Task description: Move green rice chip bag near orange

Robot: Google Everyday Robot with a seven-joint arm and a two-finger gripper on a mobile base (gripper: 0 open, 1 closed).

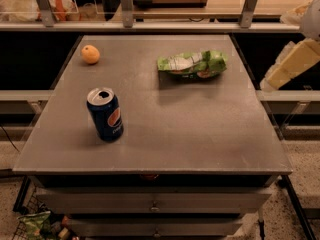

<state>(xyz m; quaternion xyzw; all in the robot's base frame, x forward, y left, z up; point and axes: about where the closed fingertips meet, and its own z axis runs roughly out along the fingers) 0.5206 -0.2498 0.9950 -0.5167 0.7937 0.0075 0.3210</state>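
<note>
The green rice chip bag (192, 64) lies flat on the grey table (165, 134), at the far right of the top, long side running left to right. The orange (90, 54) sits at the far left of the table, well apart from the bag. My gripper (291, 65) shows as a cream-coloured part at the right edge of the view. It is off the table's right side, to the right of the bag, and touches nothing.
A blue Pepsi can (105, 114) stands upright, opened, at the front left of the table. A rail with metal posts (125, 6) runs behind the table. Drawers (155, 204) sit under the top. A wire basket (37, 224) is on the floor at the lower left.
</note>
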